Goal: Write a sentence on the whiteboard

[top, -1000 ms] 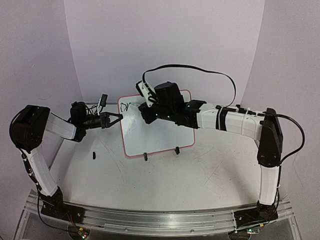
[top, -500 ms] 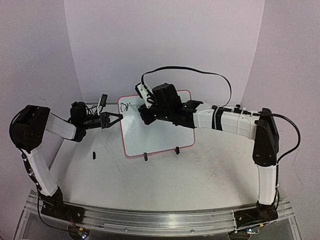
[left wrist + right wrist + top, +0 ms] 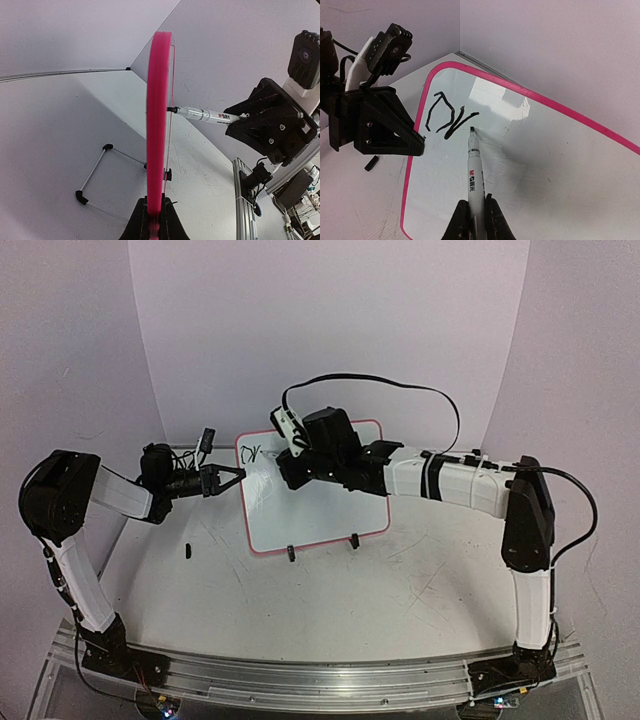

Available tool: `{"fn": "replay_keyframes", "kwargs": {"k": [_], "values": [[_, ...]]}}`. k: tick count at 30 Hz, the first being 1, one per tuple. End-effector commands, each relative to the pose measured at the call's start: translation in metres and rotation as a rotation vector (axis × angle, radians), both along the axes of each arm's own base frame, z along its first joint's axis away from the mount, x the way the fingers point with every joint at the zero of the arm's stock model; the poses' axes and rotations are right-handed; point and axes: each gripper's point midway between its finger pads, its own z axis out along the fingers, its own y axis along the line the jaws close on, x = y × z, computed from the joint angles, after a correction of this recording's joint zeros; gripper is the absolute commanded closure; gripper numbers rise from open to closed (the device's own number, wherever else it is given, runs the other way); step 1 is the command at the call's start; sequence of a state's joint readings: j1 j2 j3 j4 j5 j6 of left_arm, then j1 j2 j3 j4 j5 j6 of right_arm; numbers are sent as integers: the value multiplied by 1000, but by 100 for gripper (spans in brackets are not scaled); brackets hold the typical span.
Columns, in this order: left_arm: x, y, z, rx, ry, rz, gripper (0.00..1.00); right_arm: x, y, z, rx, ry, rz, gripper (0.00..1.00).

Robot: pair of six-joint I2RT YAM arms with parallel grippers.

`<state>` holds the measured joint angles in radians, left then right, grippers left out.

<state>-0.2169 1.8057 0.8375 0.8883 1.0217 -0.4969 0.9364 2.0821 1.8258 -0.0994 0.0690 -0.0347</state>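
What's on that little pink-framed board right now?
A few black strokes near one corner of the whiteboard, the marker tip beside them. From above, the right gripper hides part of it.

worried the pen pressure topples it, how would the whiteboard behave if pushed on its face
Probably not very tippy: the whiteboard looks thin edge-on, but with a wide rod stand reaching out behind it, and the left claw clamping its rim likely steadies it. It seems stiff, since its edge runs straight with the marker tip against it. Likely light, given that thinness.
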Motion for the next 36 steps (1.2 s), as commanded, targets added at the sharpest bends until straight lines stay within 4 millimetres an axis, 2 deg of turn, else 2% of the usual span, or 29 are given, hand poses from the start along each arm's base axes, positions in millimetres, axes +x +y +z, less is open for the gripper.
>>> {"fn": "replay_keyframes", "kwargs": {"k": [1,13,27,36], "values": [[-1,-5,25,-15,-90,-36,100,7,3,11,31,-10,-19,100],[-2,-5,24,-13,-89,-36,100,15,-22,12,11,-18,-102,100],[-1,-5,25,-14,-89,-37,100,20,-42,17,30,-18,-171,100],[0,-5,26,-15,-93,-40,100,25,-35,18,39,-18,-153,100]]}}
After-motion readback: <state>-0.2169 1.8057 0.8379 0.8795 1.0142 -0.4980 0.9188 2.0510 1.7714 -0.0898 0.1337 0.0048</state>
